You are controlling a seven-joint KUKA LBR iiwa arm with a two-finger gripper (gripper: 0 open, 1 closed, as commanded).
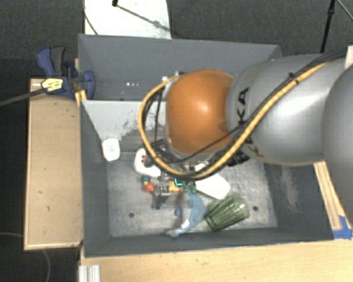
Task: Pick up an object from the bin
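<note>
Orange wrist cover point(197, 113) and grey arm link point(294, 104) sit closest to the lens, reaching in from the right and blocking much of the middle of the bin point(100, 216). Yellow-black cable point(150, 107) loops round the cover; robot part, not bin content. Below the cover the dark end effector point(163, 192) hangs low over the bin floor, just left of centre and pointing down, likely so it can drop onto something small. Released or clenched: cannot tell, cover and clutter hide it. Nothing seen grasped

Nearest things: small red-orange piece point(147, 185) just on its left, teal piece point(177, 184) just on its right; touching the tool or just apart, cannot tell. Likely target is one of these two, in the bin's middle. White rounded thing point(143, 161) lies just beyond, partly under the cover. White oval point(216, 188) lies flat to the right. Near side: blue-grey soft toy point(188, 213) lies limp toward the near wall, with a green ribbed cup point(227, 212) on its side just right of it, which may roll if nudged. White cap point(110, 150) sits alone at far left, apart from the rest

Judgement: descend step, pick not yet made. Things bunch in the middle probably because the sloped walls funnel them down. Risk: in this tight cluster the neighbours could get pinched or shoved
</note>
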